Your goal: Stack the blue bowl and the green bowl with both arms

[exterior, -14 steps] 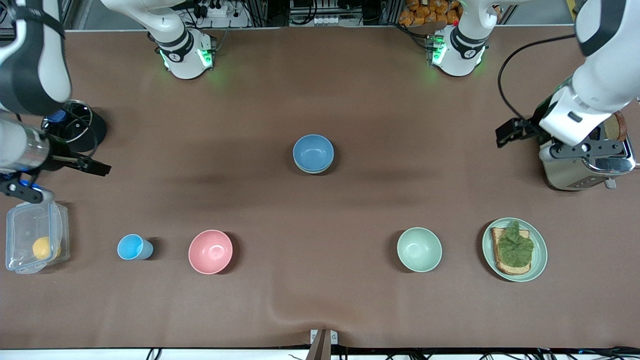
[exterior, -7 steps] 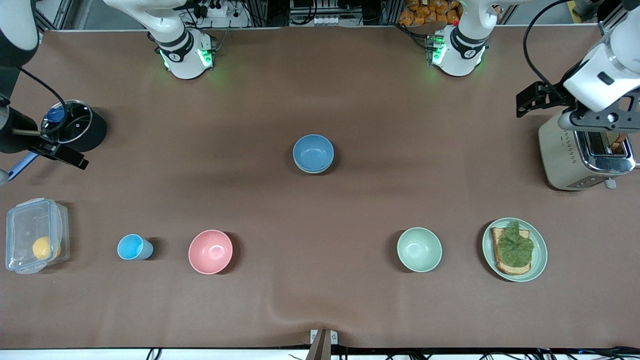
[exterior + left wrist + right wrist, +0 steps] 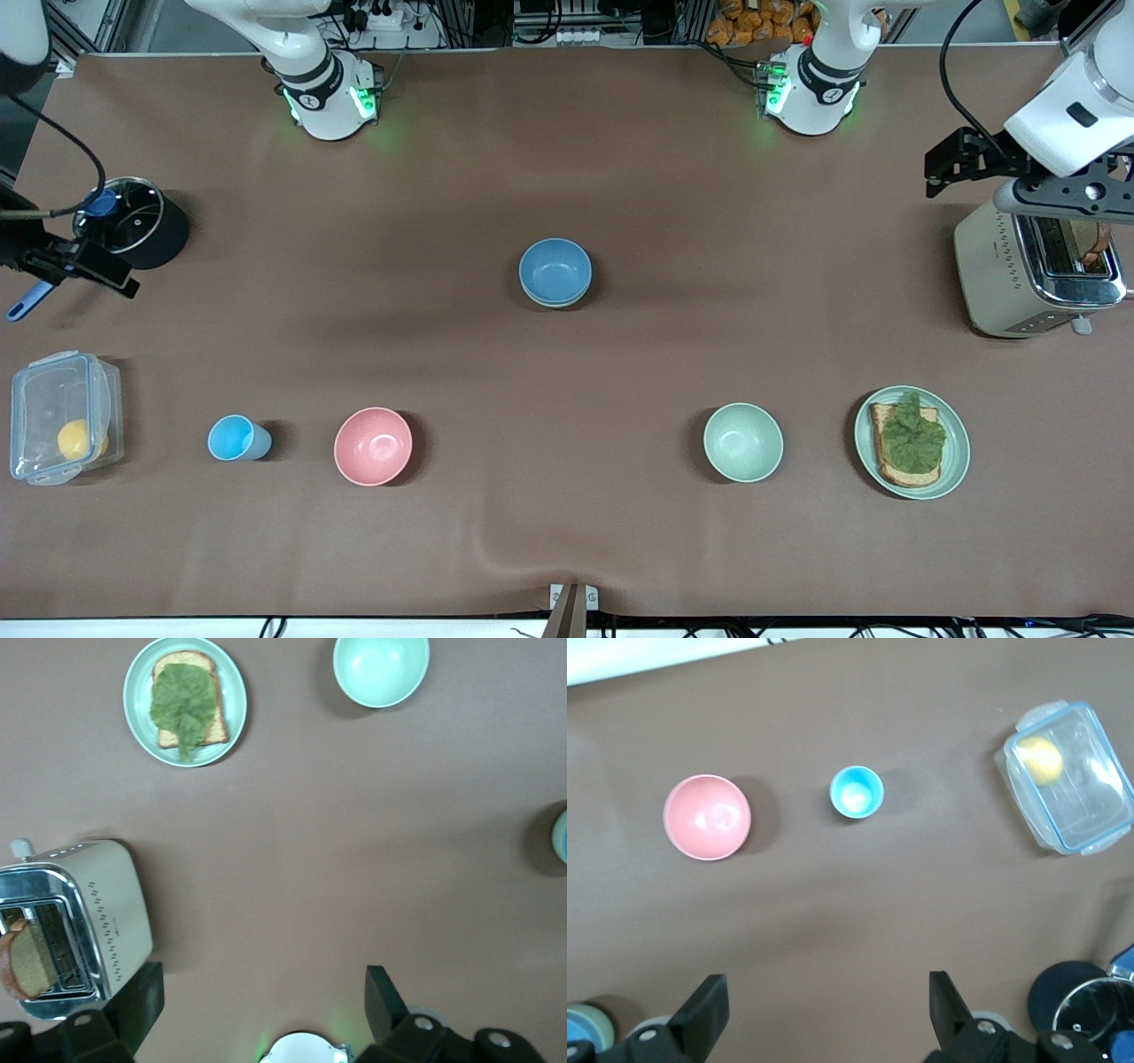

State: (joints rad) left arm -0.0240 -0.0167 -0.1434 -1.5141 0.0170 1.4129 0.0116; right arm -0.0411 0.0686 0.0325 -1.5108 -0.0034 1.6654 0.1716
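Inspection found the stacking to all appearance complete: the blue bowl sat nested in the green bowl at the middle of the desk, only a thin edge of the lower bowl showing beneath the blue one on the side nearer the front camera. The pair stood upright and well apart from everything else. A paler mint bowl, nearer the front camera toward the left arm's end, was a separate item and formed no part of the stack. In my judgement nothing of the task itself remained beyond parking the arms. The left gripper hung over the toaster at the left arm's end of the desk, jaws spread wide and empty. The right gripper hung over the right arm's end by the black pot — jaws likewise wide apart, holding and touching nothing.
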